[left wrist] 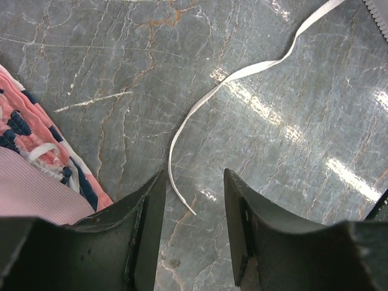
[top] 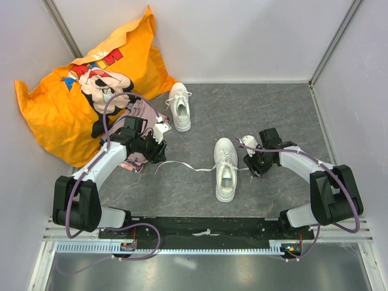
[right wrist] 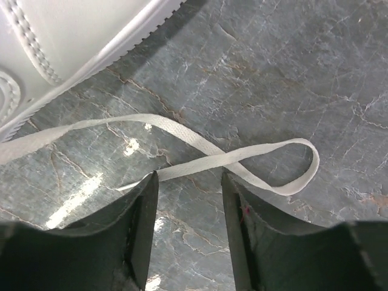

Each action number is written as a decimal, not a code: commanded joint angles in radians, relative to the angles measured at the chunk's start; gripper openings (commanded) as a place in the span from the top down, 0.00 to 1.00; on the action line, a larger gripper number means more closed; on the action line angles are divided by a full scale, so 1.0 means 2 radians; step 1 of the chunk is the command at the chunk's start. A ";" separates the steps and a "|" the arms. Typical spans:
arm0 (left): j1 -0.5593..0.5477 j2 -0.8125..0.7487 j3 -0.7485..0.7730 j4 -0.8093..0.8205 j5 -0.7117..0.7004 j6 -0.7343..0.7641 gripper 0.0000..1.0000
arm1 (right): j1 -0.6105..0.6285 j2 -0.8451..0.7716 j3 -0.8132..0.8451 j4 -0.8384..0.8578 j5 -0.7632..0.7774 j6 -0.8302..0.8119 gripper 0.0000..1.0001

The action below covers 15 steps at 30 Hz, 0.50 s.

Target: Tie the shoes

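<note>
Two untied sneakers [top: 179, 107] [top: 225, 170], left hand [left wrist: 194, 182] spread, right hand [right wrist: 188, 182] spread, one cushion [top: 48, 115]

Grey marbled tabletop [top: 267, 115] enclosed by plain white walls [top: 242, 36].

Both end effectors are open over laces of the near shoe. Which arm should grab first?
Right, probably. The right end effector, open, straddles a lace strand that crosses its whole gap. The left end effector has only the lace tip inside its gap, which is easier to miss.
</note>
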 commanded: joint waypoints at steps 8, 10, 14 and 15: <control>-0.001 0.000 -0.002 0.020 0.006 0.009 0.51 | 0.005 -0.041 0.041 -0.059 -0.006 0.006 0.43; -0.001 0.003 -0.001 0.023 0.007 0.009 0.51 | 0.006 -0.027 0.042 -0.056 -0.004 0.009 0.43; -0.001 0.005 0.000 0.025 0.007 0.007 0.51 | 0.014 -0.003 0.037 -0.043 0.000 0.013 0.43; -0.001 0.005 -0.003 0.025 0.005 0.008 0.51 | 0.016 0.003 0.035 -0.038 0.001 0.015 0.43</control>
